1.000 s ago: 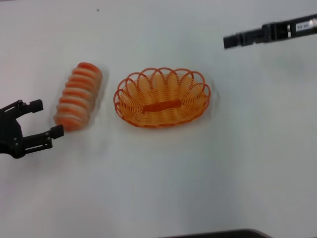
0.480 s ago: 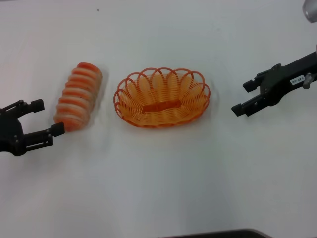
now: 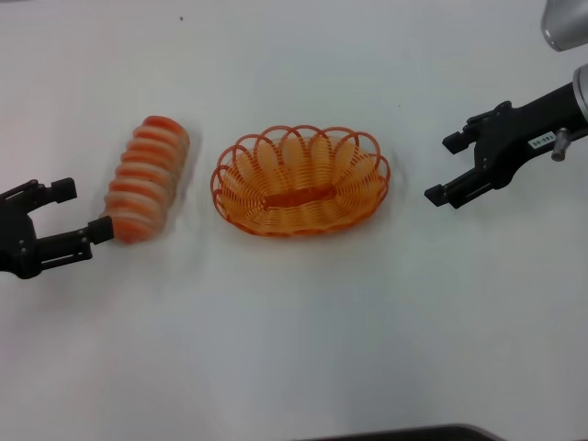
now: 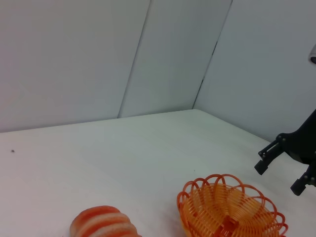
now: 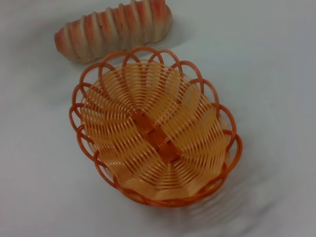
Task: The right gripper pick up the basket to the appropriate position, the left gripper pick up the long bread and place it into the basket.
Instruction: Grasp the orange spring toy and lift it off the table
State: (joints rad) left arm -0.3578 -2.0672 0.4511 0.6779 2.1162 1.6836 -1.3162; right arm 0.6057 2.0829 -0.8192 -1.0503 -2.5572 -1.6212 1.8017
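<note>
The orange wire basket (image 3: 300,182) sits empty on the white table in the middle of the head view; it also shows in the left wrist view (image 4: 228,210) and the right wrist view (image 5: 155,127). The long bread (image 3: 146,178), striped orange-red and cream, lies left of the basket, and shows in the left wrist view (image 4: 104,224) and the right wrist view (image 5: 114,29). My left gripper (image 3: 81,210) is open just left of the bread's near end. My right gripper (image 3: 446,169), with a white label, is open and empty to the right of the basket, apart from it; it also shows in the left wrist view (image 4: 279,177).
The white table (image 3: 303,340) extends all around. A dark edge (image 3: 404,432) shows at the bottom of the head view. Grey wall panels (image 4: 168,54) stand behind the table.
My right gripper has swung down from the far right corner toward the basket's right side. My left gripper has shifted slightly left and back, beside the bread.
</note>
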